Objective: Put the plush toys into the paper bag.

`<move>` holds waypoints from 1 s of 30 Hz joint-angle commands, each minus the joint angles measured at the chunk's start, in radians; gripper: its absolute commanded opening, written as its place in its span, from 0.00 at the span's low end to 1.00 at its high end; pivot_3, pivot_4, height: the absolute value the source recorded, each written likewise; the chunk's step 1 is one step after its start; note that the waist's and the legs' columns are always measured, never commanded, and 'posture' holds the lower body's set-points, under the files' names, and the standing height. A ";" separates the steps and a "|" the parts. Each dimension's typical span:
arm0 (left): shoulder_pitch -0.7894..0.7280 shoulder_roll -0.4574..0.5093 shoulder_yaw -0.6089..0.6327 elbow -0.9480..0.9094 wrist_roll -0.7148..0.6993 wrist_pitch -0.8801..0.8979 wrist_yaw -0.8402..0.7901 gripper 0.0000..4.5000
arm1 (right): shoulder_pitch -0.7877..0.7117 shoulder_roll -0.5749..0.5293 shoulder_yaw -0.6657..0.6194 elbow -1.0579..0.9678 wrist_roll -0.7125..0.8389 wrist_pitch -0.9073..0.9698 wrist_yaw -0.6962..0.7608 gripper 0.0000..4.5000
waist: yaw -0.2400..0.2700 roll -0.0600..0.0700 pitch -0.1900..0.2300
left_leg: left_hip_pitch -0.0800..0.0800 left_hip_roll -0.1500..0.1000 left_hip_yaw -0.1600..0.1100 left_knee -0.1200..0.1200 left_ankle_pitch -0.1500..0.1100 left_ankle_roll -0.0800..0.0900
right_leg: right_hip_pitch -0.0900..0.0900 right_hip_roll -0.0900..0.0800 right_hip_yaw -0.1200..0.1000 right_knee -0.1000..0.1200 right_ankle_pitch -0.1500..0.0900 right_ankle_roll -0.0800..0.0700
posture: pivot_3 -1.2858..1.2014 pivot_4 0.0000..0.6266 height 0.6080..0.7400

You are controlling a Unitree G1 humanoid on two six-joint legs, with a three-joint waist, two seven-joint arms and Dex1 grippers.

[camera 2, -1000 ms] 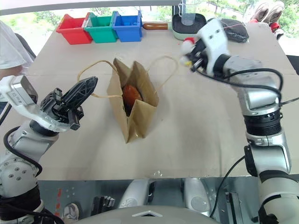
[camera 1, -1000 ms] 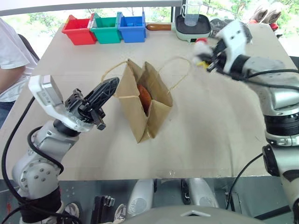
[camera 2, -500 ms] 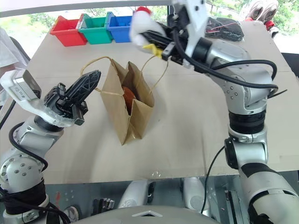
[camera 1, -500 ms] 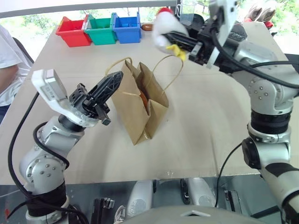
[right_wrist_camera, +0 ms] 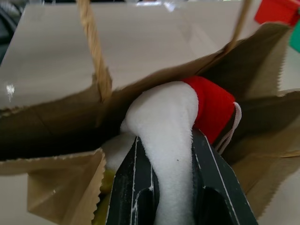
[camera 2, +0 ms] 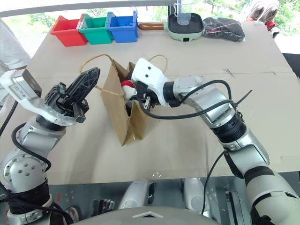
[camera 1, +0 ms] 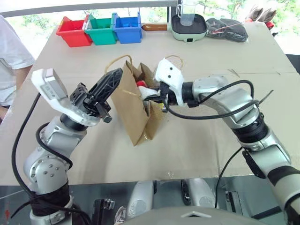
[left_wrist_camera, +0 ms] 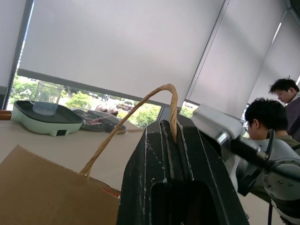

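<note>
— Two grippers are at the paper bag [camera 1: 136, 110], one on each side. Which one has the toy?

— The right gripper [right_wrist_camera: 164, 187]. Its fingers are clamped on the white chicken [right_wrist_camera: 164, 122], and the toy is at the bag's open mouth, its red comb [right_wrist_camera: 213, 105] poking in between the paper walls.

— And the left gripper [left_wrist_camera: 171, 140]?

— Its fingers are pressed together on one of the bag's cord handles [left_wrist_camera: 136, 110], pinching the loop and holding that side of the bag up. The other handle [camera 1: 176, 58] hangs loose on the far side.

— Is the bag upright?

— It stands on the table [camera 1: 211, 136] near the middle, leaning a little, mouth open toward the right gripper.

— What about the orange-brown toy?

— I cannot tell; the chicken and the gripper cover the opening.

— Anything else on the table?

— Along the far edge sit a red bin [camera 1: 74, 32], a green bin [camera 1: 101, 30] and a blue bin [camera 1: 126, 29] in a row, touching each other. Beside them is a pale green pan [camera 1: 189, 28] with a brown handle and a clear cup [camera 1: 187, 11] on it, then a dark cloth bundle [camera 1: 227, 29]. A person in a white shirt [camera 1: 11, 61] stands at the table's left edge.
</note>
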 commanded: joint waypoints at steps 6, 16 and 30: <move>0.059 -0.007 -0.010 -0.050 0.007 -0.034 -0.041 0.00 | -0.093 0.061 0.059 0.157 -0.088 -0.182 0.175 0.22 | -0.001 0.000 0.000 | 0.000 0.000 0.000 0.000 0.000 -0.001 | 0.000 0.000 0.000 0.000 0.000 0.000 | 0.52 0.24 1.00; 0.101 -0.009 0.010 -0.058 0.028 -0.072 -0.030 0.00 | -0.027 -0.068 -0.222 -0.057 -0.002 0.000 0.119 0.65 | 0.006 0.000 0.000 | 0.000 -0.001 -0.001 0.000 0.000 0.000 | 0.000 -0.002 -0.001 0.000 0.000 0.000 | 0.52 0.24 1.00; -0.043 -0.009 -0.044 0.015 0.035 -0.072 -0.030 0.00 | 0.130 -0.138 -0.309 -0.273 0.076 0.165 -0.038 0.76 | 0.003 0.000 0.000 | 0.000 0.000 0.000 -0.001 -0.001 0.001 | 0.000 0.000 -0.001 0.000 0.000 0.000 | 0.52 0.24 1.00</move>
